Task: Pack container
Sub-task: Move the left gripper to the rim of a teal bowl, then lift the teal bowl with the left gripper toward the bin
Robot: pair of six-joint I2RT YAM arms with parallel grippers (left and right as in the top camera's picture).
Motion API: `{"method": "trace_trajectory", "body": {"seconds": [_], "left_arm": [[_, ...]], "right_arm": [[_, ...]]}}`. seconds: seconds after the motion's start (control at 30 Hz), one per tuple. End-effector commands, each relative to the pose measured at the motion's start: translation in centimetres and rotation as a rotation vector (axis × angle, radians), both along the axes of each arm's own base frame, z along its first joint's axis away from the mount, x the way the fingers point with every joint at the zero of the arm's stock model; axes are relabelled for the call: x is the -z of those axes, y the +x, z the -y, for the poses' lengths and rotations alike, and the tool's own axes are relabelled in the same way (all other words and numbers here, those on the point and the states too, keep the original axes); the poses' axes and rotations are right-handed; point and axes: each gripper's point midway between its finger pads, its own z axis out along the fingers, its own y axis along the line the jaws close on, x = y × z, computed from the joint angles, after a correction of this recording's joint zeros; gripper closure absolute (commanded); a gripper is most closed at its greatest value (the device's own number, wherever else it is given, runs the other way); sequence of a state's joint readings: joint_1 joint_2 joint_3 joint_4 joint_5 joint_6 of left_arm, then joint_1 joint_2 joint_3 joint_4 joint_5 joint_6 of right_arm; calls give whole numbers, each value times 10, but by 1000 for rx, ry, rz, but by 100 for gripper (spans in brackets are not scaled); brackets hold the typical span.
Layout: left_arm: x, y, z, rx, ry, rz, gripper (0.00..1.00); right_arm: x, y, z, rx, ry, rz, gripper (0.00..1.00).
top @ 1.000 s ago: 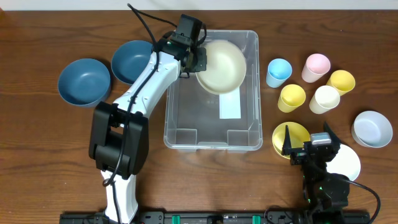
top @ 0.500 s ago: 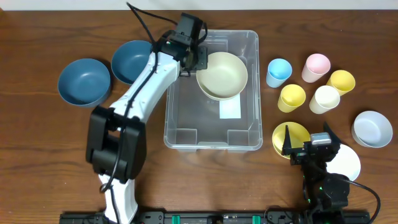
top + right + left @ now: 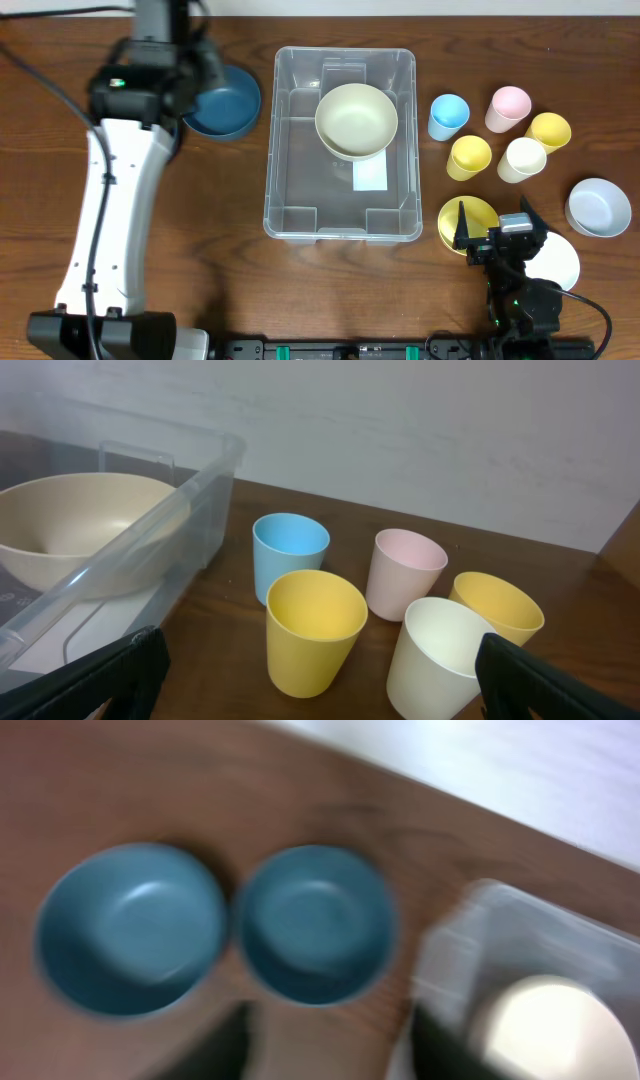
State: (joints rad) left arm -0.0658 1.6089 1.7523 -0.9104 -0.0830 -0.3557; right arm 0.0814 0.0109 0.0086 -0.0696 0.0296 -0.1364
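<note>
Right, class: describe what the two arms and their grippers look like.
The left arm has long white links, black joints and black cables. The right arm is compact and black, with small green lights. The right gripper has two black pointed fingers.

The left arm reached far out from its base, wrist lifted high toward the overhead camera; the left gripper — blurred — showed its fingers spread partway apart. The right arm sat folded low, the right gripper parted wide.

Clear rectangular container, upright at table centre, cream bowl inside its far end.
</note>
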Motion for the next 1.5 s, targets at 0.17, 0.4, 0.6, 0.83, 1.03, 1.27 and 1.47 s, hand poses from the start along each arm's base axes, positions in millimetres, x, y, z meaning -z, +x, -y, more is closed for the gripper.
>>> {"method": "trace_trajectory", "body": {"seconds": [0.17, 0.4, 0.6, 0.83, 1.03, 1.27, 1.47], "left_arm": [[84, -2, -55, -227, -204, -200, 12], [167, 10, -47, -400, -343, -371, 16], [223, 8, -36, -478, -429, -511, 23], [250, 6, -33, -521, -451, -570, 35], [249, 5, -33, -521, -450, -573, 94], [249, -1, -33, -500, -437, -597, 94], [212, 14, -40, -404, -410, -496, 94]], "right_arm": [[1, 0, -3, -15, -7, 0, 1], [1, 0, -3, -15, -7, 0, 1], [1, 0, -3, -15, -7, 0, 1], [1, 0, -3, -15, -7, 0, 1], [1, 0, -3, -15, -7, 0, 1], [1, 0, -3, -15, -7, 0, 1], [1, 0, -3, -15, -7, 0, 1]]}}
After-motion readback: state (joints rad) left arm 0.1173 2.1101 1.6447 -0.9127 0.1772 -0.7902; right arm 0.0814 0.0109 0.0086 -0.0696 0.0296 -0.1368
